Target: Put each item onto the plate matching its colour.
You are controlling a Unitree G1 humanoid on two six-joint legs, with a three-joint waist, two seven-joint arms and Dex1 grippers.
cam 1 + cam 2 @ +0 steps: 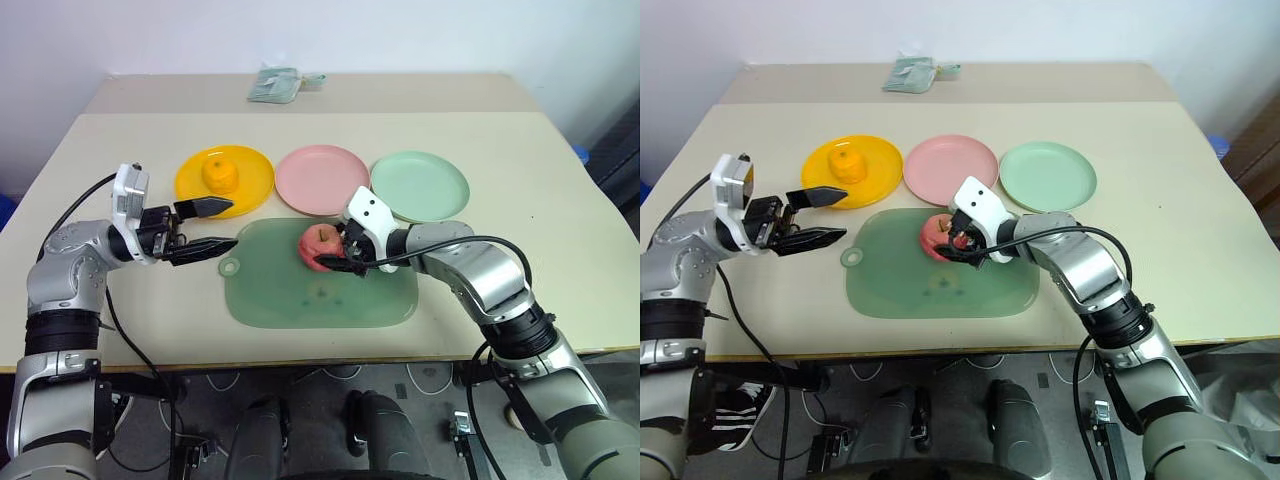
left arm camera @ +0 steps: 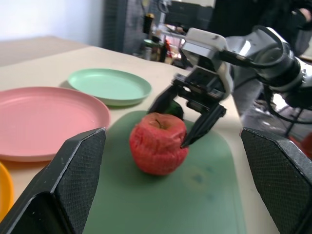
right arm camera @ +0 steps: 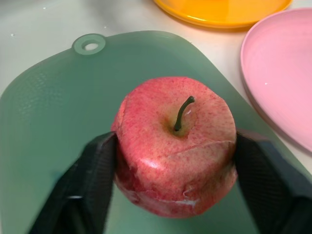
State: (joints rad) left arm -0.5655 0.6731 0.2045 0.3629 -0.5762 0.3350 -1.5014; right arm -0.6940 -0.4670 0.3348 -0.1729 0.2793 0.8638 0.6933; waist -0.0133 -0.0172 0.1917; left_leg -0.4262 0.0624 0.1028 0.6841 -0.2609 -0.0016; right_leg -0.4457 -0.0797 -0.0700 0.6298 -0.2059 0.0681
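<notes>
On the counter's left side, the left tool (image 1: 205,228) hangs above the bare top just beside the mat (image 1: 300,300), its two fingers spread and holding nothing, pointing across toward the middle. Just behind it sits the yellow plate (image 1: 255,180) with the mandarin (image 1: 219,175) already resting on it. Next along comes the pink plate (image 1: 322,180), bare, and beyond that the mint plate (image 1: 420,185), also bare.

Near the mat's back edge stands the apple (image 3: 176,146), stem up, with the right tool (image 1: 338,250) reaching in from the right. The right wrist view shows a black finger (image 3: 95,170) pressed to each flank of the apple, so the tool is pinching it while it sits on the mat. A dark green shape peeks from behind the apple in the left wrist view, probably the third item; too little shows to be sure.

The pink plate lies just behind the apple, slightly toward the mint plate, almost touching the mat's edge. The right arm is plainly nearer and already has hold, so the likely move is a short lift and carry straight back onto pink.
</notes>
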